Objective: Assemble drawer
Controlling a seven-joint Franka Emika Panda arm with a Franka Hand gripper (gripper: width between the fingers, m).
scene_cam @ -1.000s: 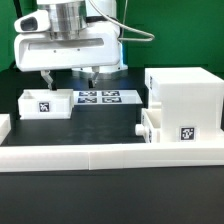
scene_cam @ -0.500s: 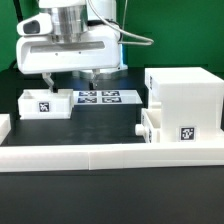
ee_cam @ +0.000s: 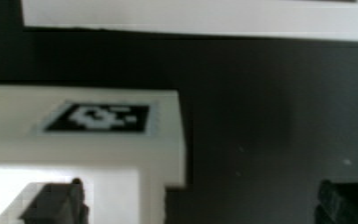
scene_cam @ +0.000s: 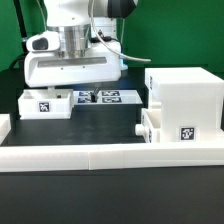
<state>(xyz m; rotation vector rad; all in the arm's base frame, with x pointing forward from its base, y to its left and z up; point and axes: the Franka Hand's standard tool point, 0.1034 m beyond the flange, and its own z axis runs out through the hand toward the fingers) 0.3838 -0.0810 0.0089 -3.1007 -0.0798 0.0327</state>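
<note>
A small white tray [scene_cam: 45,103] with a square tag lies on the black table at the exterior view's left. The tall white housing [scene_cam: 185,98] stands at the right, with a second knobbed tray [scene_cam: 150,126] at its lower left side. My gripper [scene_cam: 76,95] hangs low beside the left tray's right end, open and empty. In the wrist view the tagged tray [ee_cam: 101,117] lies under one finger [ee_cam: 51,203], while the other finger [ee_cam: 350,200] is over bare black table. The gripper [ee_cam: 201,205] straddles the tray's end wall.
The marker board [scene_cam: 110,97] lies flat behind the gripper. A long low white border wall [scene_cam: 110,155] runs along the front. A small white block sits at the far left edge [scene_cam: 4,125]. A green backdrop stands behind.
The gripper has come down toward the table and now sits low by the left tray's right end. The tray, housing and second tray have not moved.
</note>
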